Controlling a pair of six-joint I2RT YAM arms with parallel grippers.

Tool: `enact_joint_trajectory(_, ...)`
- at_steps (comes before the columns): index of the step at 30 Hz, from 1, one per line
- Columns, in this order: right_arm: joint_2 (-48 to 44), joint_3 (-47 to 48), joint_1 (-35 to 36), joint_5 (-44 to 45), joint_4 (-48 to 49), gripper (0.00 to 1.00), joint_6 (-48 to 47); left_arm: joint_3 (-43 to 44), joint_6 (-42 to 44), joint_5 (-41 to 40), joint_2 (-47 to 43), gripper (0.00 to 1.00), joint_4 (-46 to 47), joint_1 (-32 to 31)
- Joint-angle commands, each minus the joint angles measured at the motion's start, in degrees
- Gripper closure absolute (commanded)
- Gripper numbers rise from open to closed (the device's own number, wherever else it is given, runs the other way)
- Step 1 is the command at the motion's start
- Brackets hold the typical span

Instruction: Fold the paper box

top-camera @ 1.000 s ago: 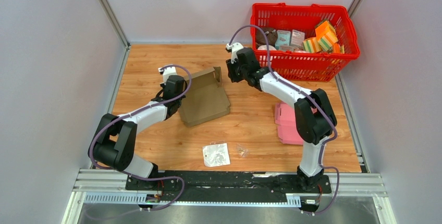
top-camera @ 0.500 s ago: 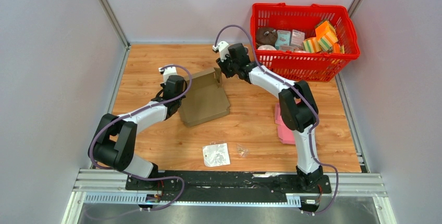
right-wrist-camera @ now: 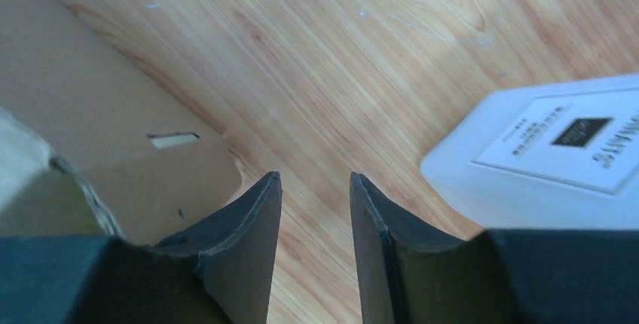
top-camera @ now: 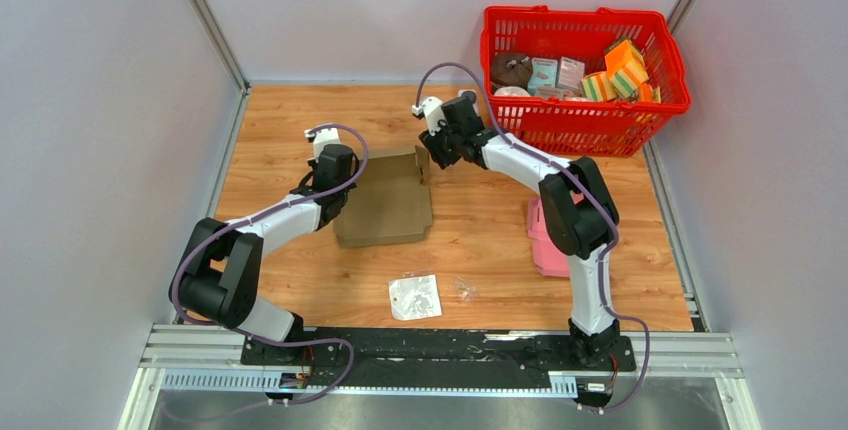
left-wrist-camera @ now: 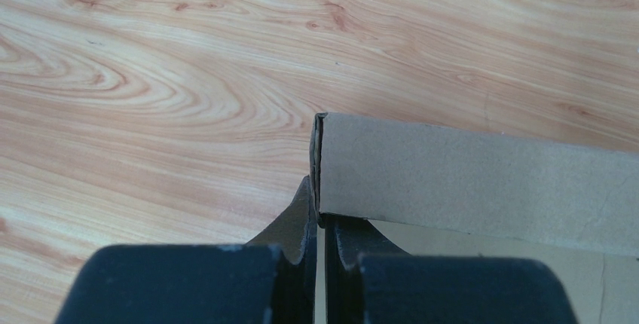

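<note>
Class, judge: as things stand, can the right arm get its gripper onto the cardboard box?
Probably yes: the right gripper hovers open right beside the cardboard box, with only bare table showing between its fingers.

You've got bare table [top-camera: 480,230] mid-frame btwn box [top-camera: 385,212] & pink pack [top-camera: 545,255]; basket [top-camera: 600,130] blocks upper right, bag [top-camera: 414,297] sits bottom-center.

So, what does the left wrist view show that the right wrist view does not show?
Only the left wrist view: the left hand shut on an edge of the cardboard box. Only the right wrist view: the right hand open and empty, a slot cut in the cardboard, and a white labelled object. Both: the box and the wooden table.
</note>
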Motion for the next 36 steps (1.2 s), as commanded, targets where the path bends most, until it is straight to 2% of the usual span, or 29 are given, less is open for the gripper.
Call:
enact_joint_trajectory(1,-6.16,-0.69,-2.63,1.66,-1.99,0.56,-0.05,0.24,1.15,1.26,0.18,1.0,-3.14,-0.01)
enact_joint_trajectory(8,-11.35,-7.37,-3.34,-11.52,-0.05,0.52,-6.29,0.24,1.33,1.35,0.35,1.0,-3.23,-0.01)
enact_joint_trajectory(11,-11.7,-9.39,-3.51,-14.7,4.42,0.48,-6.65,0.24,1.68,1.26,0.18,1.0,-3.23,-0.01)
enact_joint_trajectory(14,-8.99,-7.12,-4.04,-16.81,6.8,0.46,-5.85,0.41,1.51,1.44,0.09,1.0,-3.49,-0.01)
enact_joint_trajectory(17,-6.09,-3.08,-4.22,-19.97,4.97,0.46,-6.9,0.33,1.24,1.88,-0.26,1.0,-3.49,-0.1)
enact_joint_trajectory(21,-5.29,-2.8,-4.39,-24.35,6.18,0.47,-7.52,0.33,1.33,1.79,-0.26,1.0,-3.58,-0.01)
enact_joint_trajectory(30,-4.41,-3.07,-3.16,-27.09,8.73,0.53,-7.18,0.85,1.77,1.7,-0.09,1.0,-4.02,-0.01)
enact_joint_trajectory(36,-4.67,-3.5,-2.46,-27.8,9.35,0.64,-6.47,0.68,1.86,1.44,-0.62,1.0,-4.11,-0.01)
